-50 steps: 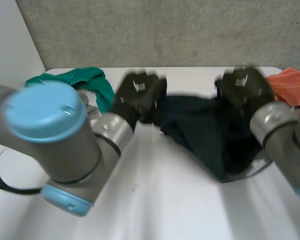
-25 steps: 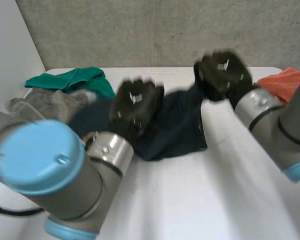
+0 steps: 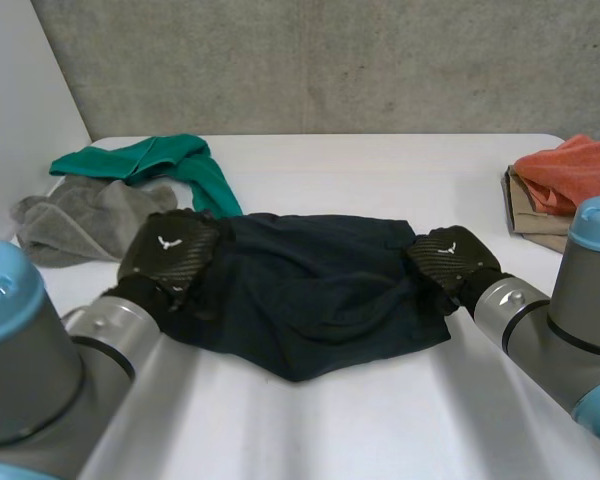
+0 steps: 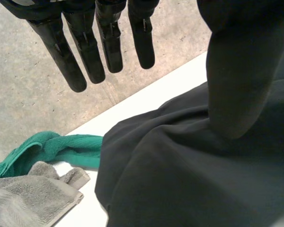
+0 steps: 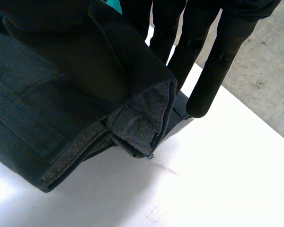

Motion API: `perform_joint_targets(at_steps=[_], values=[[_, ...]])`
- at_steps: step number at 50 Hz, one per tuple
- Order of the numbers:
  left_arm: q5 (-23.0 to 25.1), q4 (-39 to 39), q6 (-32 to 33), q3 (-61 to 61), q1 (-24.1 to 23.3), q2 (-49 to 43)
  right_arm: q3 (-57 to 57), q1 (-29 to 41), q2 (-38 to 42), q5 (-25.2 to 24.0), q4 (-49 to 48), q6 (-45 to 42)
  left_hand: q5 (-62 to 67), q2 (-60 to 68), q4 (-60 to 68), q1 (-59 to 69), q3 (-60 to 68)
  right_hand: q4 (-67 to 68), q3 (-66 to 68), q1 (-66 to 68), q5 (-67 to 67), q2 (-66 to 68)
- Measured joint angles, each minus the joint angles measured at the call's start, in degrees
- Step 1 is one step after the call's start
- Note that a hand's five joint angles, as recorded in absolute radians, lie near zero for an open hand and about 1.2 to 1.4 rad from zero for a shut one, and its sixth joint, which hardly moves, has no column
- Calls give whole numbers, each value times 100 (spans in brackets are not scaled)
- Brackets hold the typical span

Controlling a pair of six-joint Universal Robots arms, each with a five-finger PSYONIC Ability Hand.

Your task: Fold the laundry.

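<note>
A dark navy garment [image 3: 310, 290] lies spread across the middle of the white table [image 3: 380, 170], bunched along its near edge. My left hand [image 3: 168, 255] rests at its left end. In the left wrist view that hand [image 4: 111, 42] is open, its fingers straight and lifted off the garment [image 4: 189, 179], which lies under the thumb. My right hand [image 3: 448, 255] sits at the garment's right end. In the right wrist view the right hand [image 5: 208, 71] is shut on a folded hem of the garment [image 5: 61, 94], its straight fingers pressed against the cloth.
A green cloth [image 3: 170, 160] and a grey towel [image 3: 85, 215] lie at the back left, close to my left hand. An orange cloth [image 3: 570, 170] sits on a folded tan one [image 3: 525, 215] at the right edge. A concrete wall stands behind the table.
Both hands dropped from the table's far side toward me, drawing the garment out wide and flat. The left hand opened and let go of its end; the right kept its hold.
</note>
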Motion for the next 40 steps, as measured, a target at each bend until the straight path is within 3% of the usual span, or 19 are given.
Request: perform_joint_targets(at_steps=[8, 14, 25, 31, 35, 40], values=[[1840, 9, 19, 210, 1084, -652, 114, 49, -11, -9, 4, -8, 912, 819, 904, 769, 755, 0, 0, 0, 1, 0], [2531, 78, 154, 680, 1353, -1446, 176, 80, -17, -2, 4, -9, 1053, 968, 1052, 881, 897, 0, 0, 0, 20, 0], [2615, 479, 869, 1612, 1199, -2499, 271, 88, 1, 16, 6, -15, 1108, 1054, 1111, 943, 962, 0, 0, 0, 22, 0], [2529, 479, 923, 1921, 1079, -2832, 289, 59, -18, 23, 7, -31, 3727, 3884, 3904, 3744, 3805, 0, 0, 0, 22, 0], [2424, 400, 891, 1932, 1052, -2695, 241, 25, -88, 40, 35, -126, 3935, 4296, 4379, 3761, 4207, 0, 0, 0, 22, 0], [2152, -18, 810, 1752, 1017, -1788, 111, -4, -495, 173, 139, -537, 3935, 4296, 4380, 3761, 4209, 1, 0, 0, 22, 0]])
